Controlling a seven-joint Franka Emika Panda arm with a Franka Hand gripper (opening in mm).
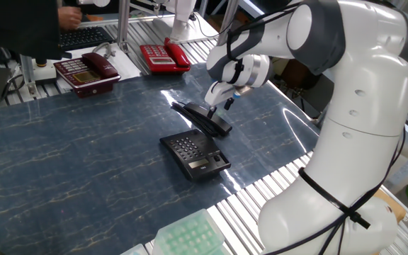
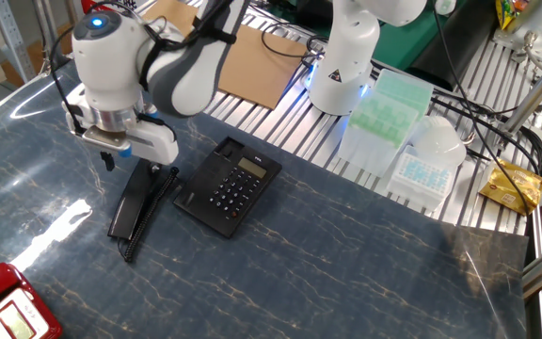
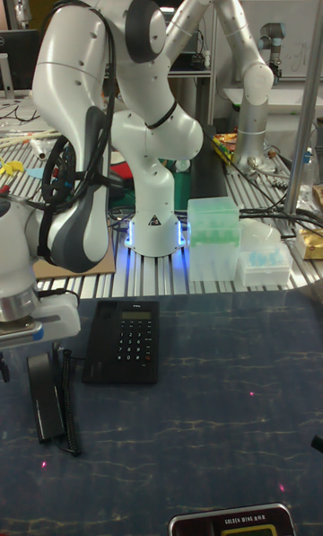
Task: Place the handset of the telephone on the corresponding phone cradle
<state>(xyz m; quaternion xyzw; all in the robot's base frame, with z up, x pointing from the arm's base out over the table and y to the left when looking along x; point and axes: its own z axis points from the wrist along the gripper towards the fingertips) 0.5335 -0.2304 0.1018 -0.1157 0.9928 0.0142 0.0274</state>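
Black handset (image 2: 137,197) – blue marbled table (image 2: 346,273).

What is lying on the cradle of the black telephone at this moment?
Nothing visible: the cradle is bare. The handset lies on the table beside the telephone, its upper end covered by the pincer.

Three telephones: black telephone (image 1: 195,156), dark red phone (image 1: 86,71), bright red phone (image 1: 163,57).

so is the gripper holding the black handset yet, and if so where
Nothing is held yet. The gripper hangs just above one end of the handset, which lies flat on the table beside the black phone. Whether the fingers touch it cannot be told.
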